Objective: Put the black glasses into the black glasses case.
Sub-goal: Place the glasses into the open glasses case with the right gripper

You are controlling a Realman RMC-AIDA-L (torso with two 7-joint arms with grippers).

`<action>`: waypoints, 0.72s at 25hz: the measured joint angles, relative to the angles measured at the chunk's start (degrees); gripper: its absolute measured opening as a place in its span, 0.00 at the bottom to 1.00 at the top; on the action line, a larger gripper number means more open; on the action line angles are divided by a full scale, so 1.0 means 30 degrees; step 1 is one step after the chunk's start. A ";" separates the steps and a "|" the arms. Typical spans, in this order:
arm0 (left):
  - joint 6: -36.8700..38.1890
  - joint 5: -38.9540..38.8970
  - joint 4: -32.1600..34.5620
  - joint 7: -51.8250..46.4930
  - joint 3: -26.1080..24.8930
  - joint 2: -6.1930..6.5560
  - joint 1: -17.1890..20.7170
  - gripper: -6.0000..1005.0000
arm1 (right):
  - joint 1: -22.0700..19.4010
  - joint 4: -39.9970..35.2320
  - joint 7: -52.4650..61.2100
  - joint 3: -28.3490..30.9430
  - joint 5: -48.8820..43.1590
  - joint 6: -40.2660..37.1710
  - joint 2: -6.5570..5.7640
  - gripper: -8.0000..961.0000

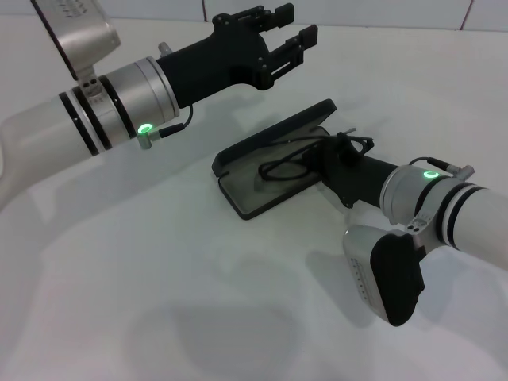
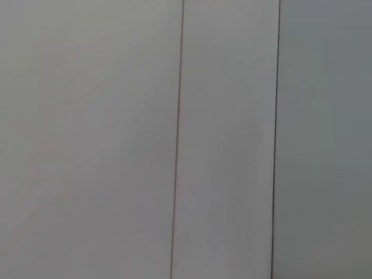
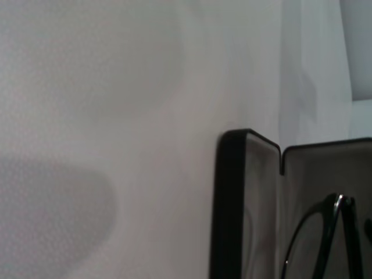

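The black glasses case [image 1: 238, 198] lies open mid-table, its lid [image 1: 274, 135] tilted up behind the grey-lined tray. Partly inside the tray are the black glasses [image 1: 284, 168], held in my right gripper. My right gripper [image 1: 324, 159] reaches over the tray's right end and sits at the right end of the glasses; its own body hides its tips. In the right wrist view, the case's rim [image 3: 229, 197] and one lens of the glasses [image 3: 311, 238] show against the grey lining. My left gripper [image 1: 287, 33] hangs open and empty above the table behind the case, well apart from it.
The table [image 1: 159, 302] is a plain white surface, and a tiled wall [image 1: 357, 12] runs along its back edge. The left wrist view shows only pale panels [image 2: 87, 139] with thin seams.
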 joint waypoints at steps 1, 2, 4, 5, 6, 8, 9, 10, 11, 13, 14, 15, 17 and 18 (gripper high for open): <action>-0.0002 -0.0006 0.0011 0.0000 -0.0004 -0.0007 0.0001 0.48 | 0.0018 0.0009 -0.0006 -0.0036 0.0006 0.0101 0.0004 0.14; -0.0007 -0.0014 0.0016 0.0000 -0.0006 -0.0007 0.0000 0.48 | 0.0022 0.0008 -0.0009 -0.0042 0.0009 0.0151 0.0002 0.14; -0.0020 -0.0026 0.0018 0.0000 -0.0009 -0.0010 0.0000 0.48 | 0.0024 -0.0036 -0.0014 -0.0061 0.0013 0.0156 0.0002 0.14; -0.0027 -0.0028 0.0018 0.0000 -0.0011 -0.0014 -0.0005 0.48 | 0.0026 -0.0062 -0.0016 -0.0072 0.0013 0.0143 0.0003 0.14; -0.0031 -0.0031 0.0017 0.0000 -0.0014 -0.0015 -0.0014 0.48 | 0.0050 -0.0083 -0.0018 -0.0131 0.0018 0.0120 0.0002 0.14; -0.0031 -0.0035 0.0016 0.0000 -0.0016 -0.0019 -0.0041 0.48 | 0.0144 -0.0047 -0.0022 -0.0317 0.0025 0.0130 0.0000 0.14; -0.0031 -0.0039 0.0014 0.0000 -0.0016 -0.0021 -0.0046 0.48 | 0.0191 -0.0011 -0.0025 -0.0433 0.0026 0.0136 0.0002 0.14; -0.0030 -0.0040 0.0012 0.0000 -0.0016 -0.0023 -0.0048 0.48 | 0.0246 0.0025 -0.0047 -0.0570 0.0028 0.0145 0.0001 0.14; -0.0026 -0.0042 0.0010 0.0000 -0.0016 -0.0022 -0.0048 0.48 | 0.0305 0.0073 -0.0101 -0.0720 0.0029 0.0162 0.0002 0.14; -0.0020 -0.0042 0.0014 0.0002 -0.0013 -0.0025 -0.0025 0.48 | 0.0416 0.0168 -0.0197 -0.0937 0.0029 0.0223 0.0002 0.14; -0.0019 -0.0042 0.0018 0.0023 -0.0001 -0.0025 -0.0014 0.48 | 0.0474 0.0209 -0.0253 -0.0997 0.0029 0.0264 0.0001 0.14; -0.0019 -0.0043 0.0025 0.0059 0.0011 -0.0024 -0.0014 0.48 | 0.0507 0.0239 -0.0270 -0.1040 0.0029 0.0288 0.0002 0.14; -0.0018 -0.0042 0.0040 0.0164 0.0012 -0.0024 0.0001 0.48 | 0.0564 0.0262 -0.0293 -0.1065 0.0029 0.0303 0.0001 0.14; -0.0019 -0.0042 0.0048 0.0198 0.0001 -0.0024 0.0014 0.48 | 0.0578 0.0265 -0.0295 -0.1067 0.0031 0.0304 0.0001 0.14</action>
